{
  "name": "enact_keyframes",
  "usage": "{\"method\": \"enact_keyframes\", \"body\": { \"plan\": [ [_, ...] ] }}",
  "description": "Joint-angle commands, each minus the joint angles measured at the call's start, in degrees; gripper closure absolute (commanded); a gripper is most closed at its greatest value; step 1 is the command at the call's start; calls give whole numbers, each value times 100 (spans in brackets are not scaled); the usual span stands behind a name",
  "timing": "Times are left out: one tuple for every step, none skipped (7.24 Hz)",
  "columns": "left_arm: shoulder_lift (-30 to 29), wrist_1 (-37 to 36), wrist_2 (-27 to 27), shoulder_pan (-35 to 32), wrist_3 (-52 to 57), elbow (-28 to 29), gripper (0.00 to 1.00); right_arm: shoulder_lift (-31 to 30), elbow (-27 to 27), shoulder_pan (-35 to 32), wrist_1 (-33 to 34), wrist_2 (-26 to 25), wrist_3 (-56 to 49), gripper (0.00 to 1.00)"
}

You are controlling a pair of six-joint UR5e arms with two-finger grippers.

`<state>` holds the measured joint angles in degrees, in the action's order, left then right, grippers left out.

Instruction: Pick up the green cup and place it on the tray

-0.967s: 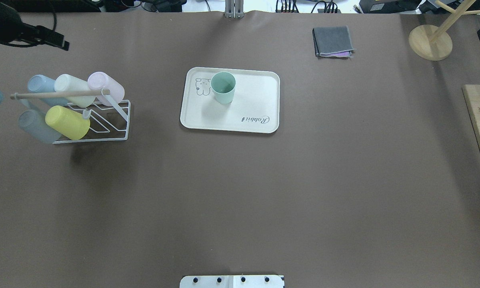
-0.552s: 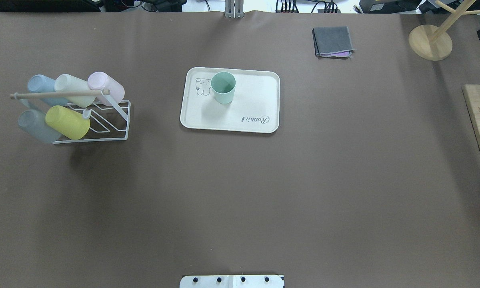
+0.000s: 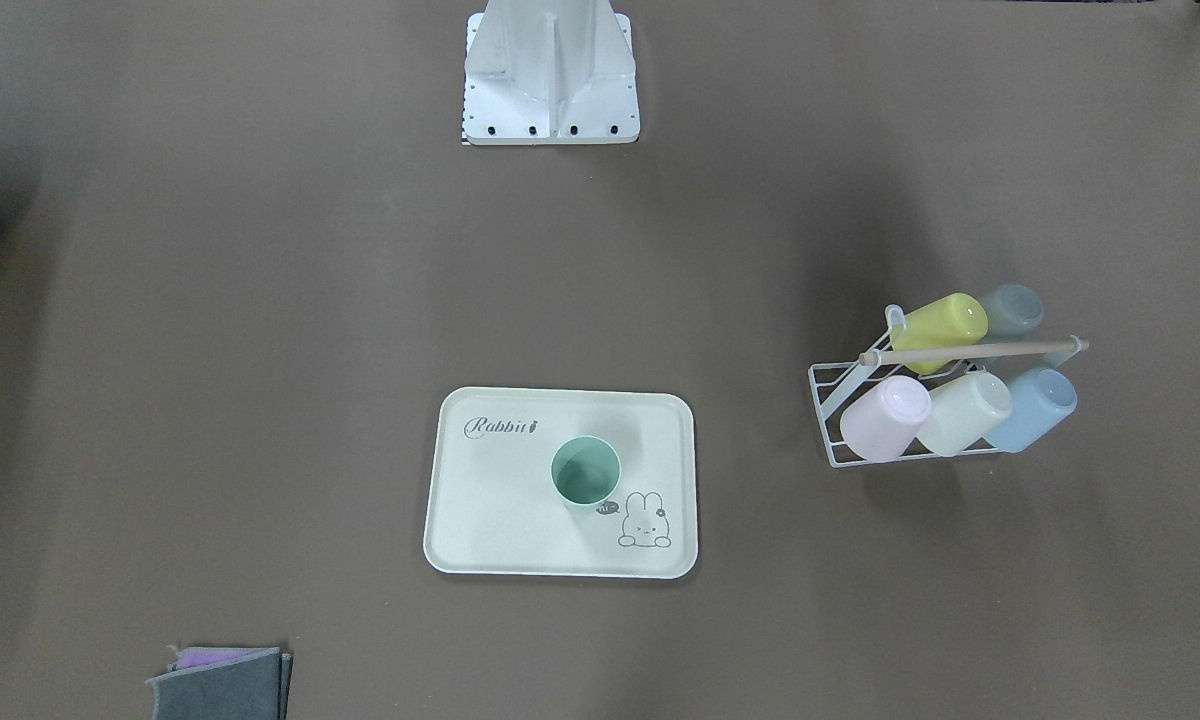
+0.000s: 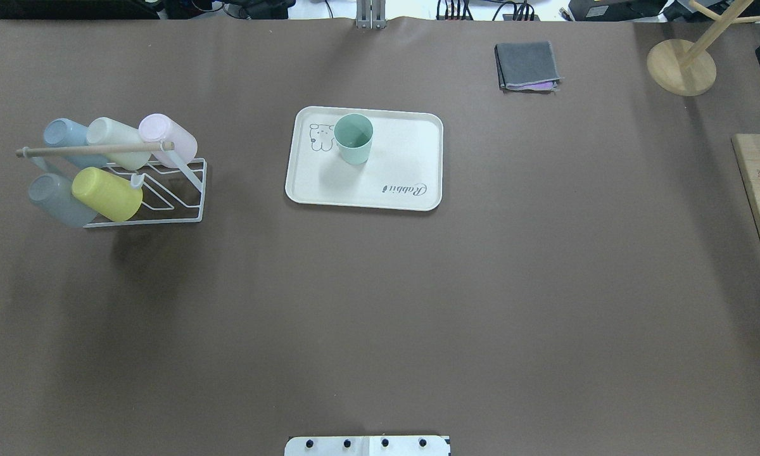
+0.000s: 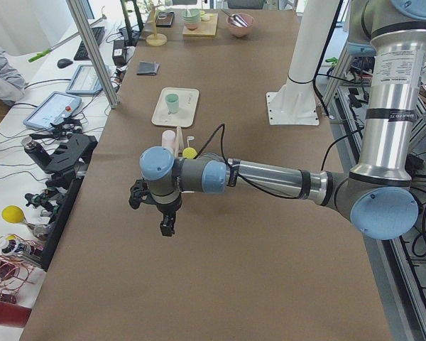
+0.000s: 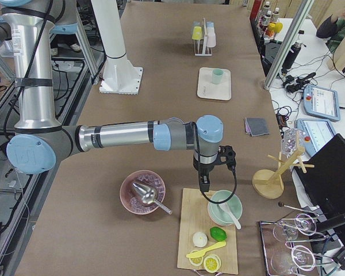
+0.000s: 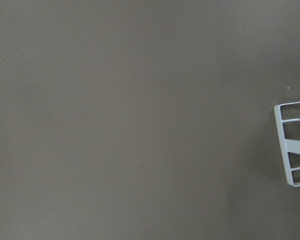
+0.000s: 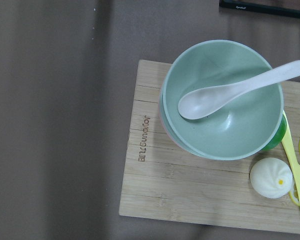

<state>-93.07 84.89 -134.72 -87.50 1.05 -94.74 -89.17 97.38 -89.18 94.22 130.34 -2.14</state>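
One cup is all this job concerns, and I am judging it finished: the green cup (image 4: 354, 138) is standing upright on the tray (image 4: 405, 171), in the upper middle of the overhead view. Its base is sitting inside the raised rim, just beside the bunny drawing at the tray's left end. Nothing is touching it.

The left end effector (image 5: 167, 226) is hanging over bare tabletop (image 5: 234, 277) at centre left of the left side view. The right end effector (image 6: 205, 185) is hovering above a wooden board (image 6: 190, 214) low in the right side view. Both are well apart from the tray. Only the side cameras are catching them, so I cannot tell whether either is open or closed.

The cup is looking plain: mint green, matte, handleless, tapering slightly toward the base, mouth up and empty. I am seeing nothing left to do.
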Motion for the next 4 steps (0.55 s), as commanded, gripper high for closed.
{"method": "enact_keyframes", "body": {
  "plan": [
    [26,-78,51,-30,36,-9,2,5,-9,-3,0,0,3,0],
    [26,-130,51,-30,10,-9,2,5,-9,6,0,0,3,0],
    [17,-340,51,-30,-8,-53,2,5,-18,-3,0,9,12,0],
    [17,-577,51,-30,-17,-132,2,5,-18,-3,0,9,12,0]
  ]
}}
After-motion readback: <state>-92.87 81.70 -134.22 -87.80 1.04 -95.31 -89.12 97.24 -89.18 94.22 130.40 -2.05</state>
